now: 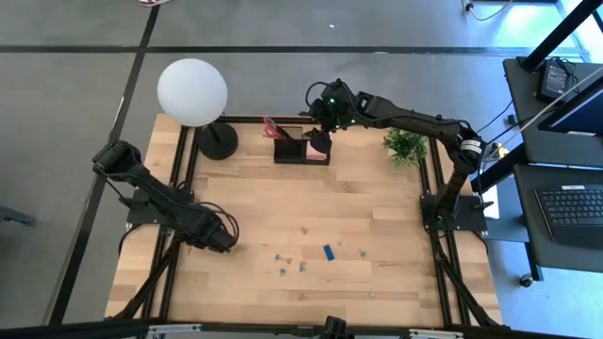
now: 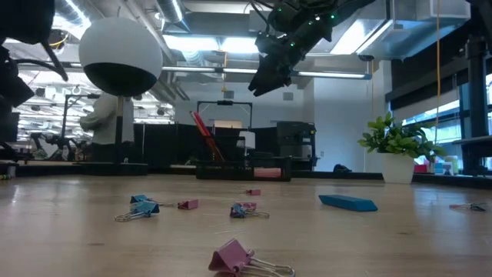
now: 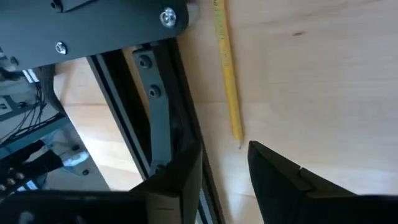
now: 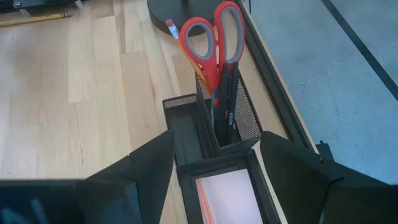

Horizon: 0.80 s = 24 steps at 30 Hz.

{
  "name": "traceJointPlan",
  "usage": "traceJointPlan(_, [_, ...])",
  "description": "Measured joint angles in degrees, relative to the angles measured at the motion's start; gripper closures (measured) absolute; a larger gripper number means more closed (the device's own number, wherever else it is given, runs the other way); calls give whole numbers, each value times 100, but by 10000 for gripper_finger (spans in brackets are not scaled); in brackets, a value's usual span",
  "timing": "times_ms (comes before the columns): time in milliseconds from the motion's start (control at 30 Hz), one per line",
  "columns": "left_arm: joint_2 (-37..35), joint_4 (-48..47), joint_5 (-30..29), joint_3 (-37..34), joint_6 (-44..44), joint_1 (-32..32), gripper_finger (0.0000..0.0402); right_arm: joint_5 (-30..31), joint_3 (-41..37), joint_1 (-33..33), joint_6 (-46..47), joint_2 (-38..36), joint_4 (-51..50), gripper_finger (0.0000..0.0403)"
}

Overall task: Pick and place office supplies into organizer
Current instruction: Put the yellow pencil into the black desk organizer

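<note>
Clips and a blue block lie on the near part of the table. Left pincer hangs open by the yellow pencil, holding nothing; I think it must close on it next. Far back, the right pincer hovers open over the organizer, where scissors stand.

A: What lies under the right gripper?
B: The organizer, just below its fingers, with the scissors standing in the compartment farthest from it and the sticky-note pad in the nearest.
A: And the left gripper?
B: The pencil lies on the table just ahead of its fingertips.
</note>
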Motion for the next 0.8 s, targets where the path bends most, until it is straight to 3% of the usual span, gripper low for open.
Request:
traceJointPlan(233, [2,847,100,-566,-88,-47,296,0,0,0,0,0,2,161])
traceJointPlan(800, [2,883,-47,-724,-243,-47,355,2,0,0,-20,0,32,161])
